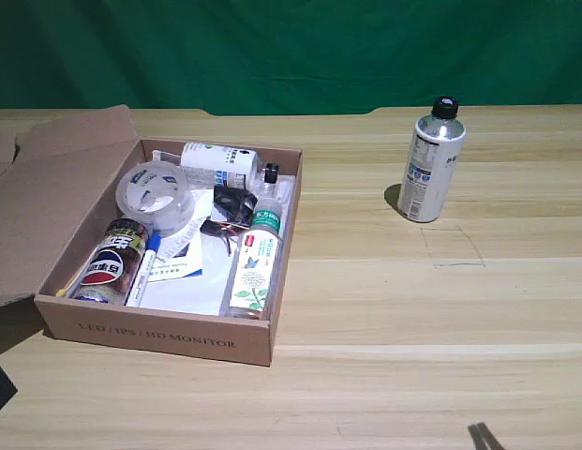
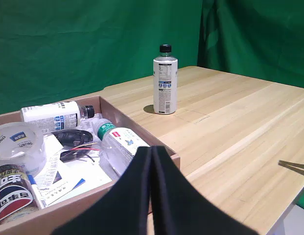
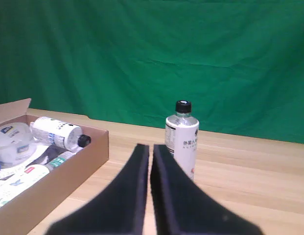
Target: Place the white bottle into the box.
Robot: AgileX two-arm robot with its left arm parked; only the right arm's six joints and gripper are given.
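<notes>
Wooden table [image 1: 440, 309] fills the scene, green backdrop [image 1: 291, 47] behind it. The box [image 1: 159, 333], brown cardboard with flaps open and "LED / IPS / HD MONITOR" on its near side, sits well off to one side of the right pincer [image 3: 150, 152], toward the exterior view's left; in the right wrist view only its right part shows, with the tape roll and bottles inside. Pincer is closed: two black fingers [image 3: 134, 196] pressed nearly together, just a thin slit between, holding nothing, raised over bare table. The white bottle [image 3: 182, 137] stands upright on the table straight ahead of the pincer tips, apart from them, well clear of the box, black cap on top. In the exterior view the same bottle is at the far right of the table, by a faint pencilled outline [image 1: 452, 246].

Inside the box, ahead and to the side of the pincer: roll of clear tape [image 1: 156, 195], a shorter white-labelled bottle [image 1: 220, 164] lying on its side against the far wall, slim clear bottle with green cap [image 1: 256, 267] lying along the wall nearest the pincer, Pepsi can [image 1: 111, 262] on its side, papers [image 1: 183, 272], a marker pen [image 1: 145, 267], small tangle of black wires [image 1: 230, 216]
</notes>
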